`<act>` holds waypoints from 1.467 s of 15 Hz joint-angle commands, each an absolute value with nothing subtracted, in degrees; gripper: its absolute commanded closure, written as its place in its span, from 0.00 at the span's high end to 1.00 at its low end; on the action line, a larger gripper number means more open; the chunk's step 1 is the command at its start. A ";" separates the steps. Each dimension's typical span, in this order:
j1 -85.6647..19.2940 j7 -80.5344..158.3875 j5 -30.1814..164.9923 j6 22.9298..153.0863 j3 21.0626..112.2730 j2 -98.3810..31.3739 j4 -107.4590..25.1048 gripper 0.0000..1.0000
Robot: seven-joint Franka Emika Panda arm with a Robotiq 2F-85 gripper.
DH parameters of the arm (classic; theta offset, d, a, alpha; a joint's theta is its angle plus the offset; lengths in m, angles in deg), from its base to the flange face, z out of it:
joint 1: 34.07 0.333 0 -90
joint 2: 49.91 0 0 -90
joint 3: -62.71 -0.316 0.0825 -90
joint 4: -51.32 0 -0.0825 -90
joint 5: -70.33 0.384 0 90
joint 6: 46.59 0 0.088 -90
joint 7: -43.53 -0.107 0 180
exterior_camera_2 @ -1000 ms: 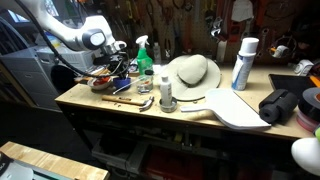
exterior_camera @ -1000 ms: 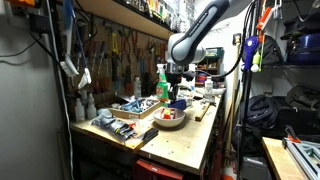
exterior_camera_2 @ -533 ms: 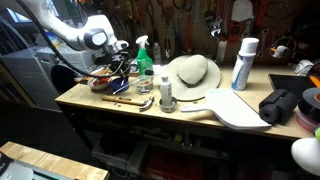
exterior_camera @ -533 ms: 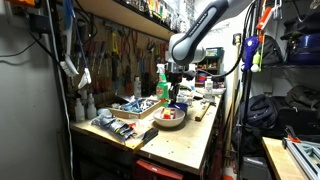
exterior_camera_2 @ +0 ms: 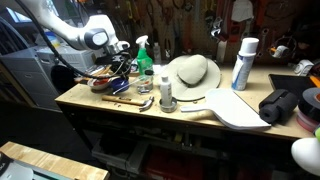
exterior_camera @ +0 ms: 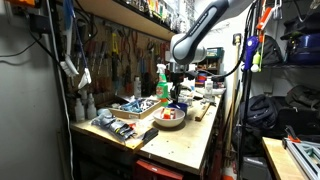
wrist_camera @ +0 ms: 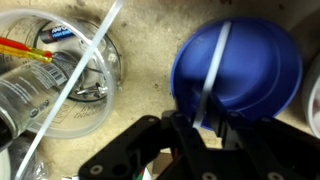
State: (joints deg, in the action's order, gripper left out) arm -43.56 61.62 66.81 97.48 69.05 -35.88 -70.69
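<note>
My gripper [wrist_camera: 200, 118] is partly open around a thin white strip [wrist_camera: 213, 65] that stands up between the fingers. It hangs just above a round blue container [wrist_camera: 245, 55] on the wooden bench. To the left is a clear bowl [wrist_camera: 100, 100] holding a red and yellow screwdriver, a clear bottle and a second white strip laid across it. In both exterior views the gripper [exterior_camera: 175, 93] [exterior_camera_2: 124, 68] hovers over the blue container near the bench's back edge.
A green spray bottle [exterior_camera_2: 143, 55], a straw hat [exterior_camera_2: 193, 72], a white spray can [exterior_camera_2: 241, 63], a small cup [exterior_camera_2: 166, 96] and a hammer [exterior_camera_2: 240, 108] stand on the bench. A tray of tools [exterior_camera: 134, 106] lies beside the bowl. Tools hang on the wall behind.
The arm has shifted very slightly sideways over the blue container. The gripper has opened slightly.
</note>
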 commanded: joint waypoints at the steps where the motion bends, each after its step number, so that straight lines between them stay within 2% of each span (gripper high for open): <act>1: -43.94 61.79 67.45 95.59 68.61 -37.10 -72.27 0.34; 3: -43.85 61.71 67.17 94.99 68.69 -37.74 -72.76 0.37; 6: -43.70 61.21 67.47 92.17 68.72 -40.06 -73.79 0.48; 7: -43.42 60.22 66.91 91.35 68.96 -40.90 -74.19 0.49; 8: -43.41 60.33 67.16 90.12 68.91 -41.64 -74.45 0.44; 9: -43.23 59.58 67.07 89.01 69.00 -42.55 -74.84 0.44; 10: -43.10 59.03 67.13 88.34 69.00 -43.09 -75.14 0.36; 11: -42.88 57.96 66.88 88.42 69.07 -43.45 -75.51 0.40; 14: -42.18 55.43 66.42 88.53 68.97 -43.71 -76.23 0.39; 18: -40.69 50.85 65.99 89.66 68.41 -41.63 -75.98 0.44; 19: -40.41 50.21 66.32 90.48 68.20 -40.90 -75.73 0.49; 22: -39.52 46.52 65.54 93.18 68.22 -37.86 -73.58 0.39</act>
